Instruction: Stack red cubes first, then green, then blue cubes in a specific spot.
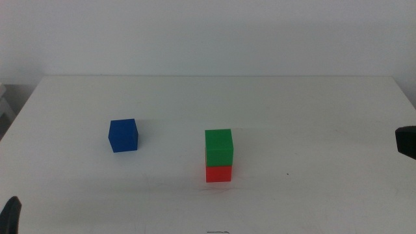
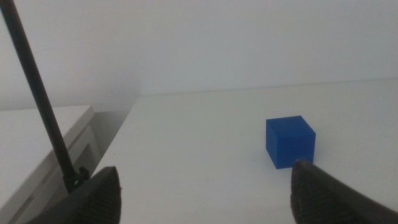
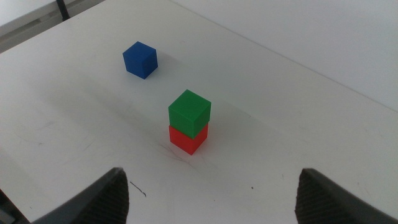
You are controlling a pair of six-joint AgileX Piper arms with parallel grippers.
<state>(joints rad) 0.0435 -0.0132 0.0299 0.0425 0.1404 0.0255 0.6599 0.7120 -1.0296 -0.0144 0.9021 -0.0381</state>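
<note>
Left gripper [image 2: 202,190] is open and empty, with its two dark jaws spread wide; it sits low at the near left corner of the table [image 1: 312,104], where the middle view shows only a dark tip at the bottom edge. Right gripper [image 3: 211,196] is likewise open and empty, jaws well apart, and appears in the middle view only as a dark block at the right edge.

Green cube [image 1: 219,147] rests squarely on the red cube [image 1: 219,173], slightly right of table centre and toward the near side. This pairing indicates that the first two layers are complete at the chosen spot. Blue cube [image 1: 123,135] stands alone on the table, well apart to the left of the stack. Its position on the left side places it closer to the left arm, which is judged the likelier arm for the remaining pick.

Left wrist view shows the blue cube just ahead of the open jaws, plus a thin black rod [image 2: 40,99] and a lower white surface [image 2: 43,134] beyond the table's left edge; the stack is absent there. Right wrist view shows all three cubes together and reveals the green cube's top face as bare.
</note>
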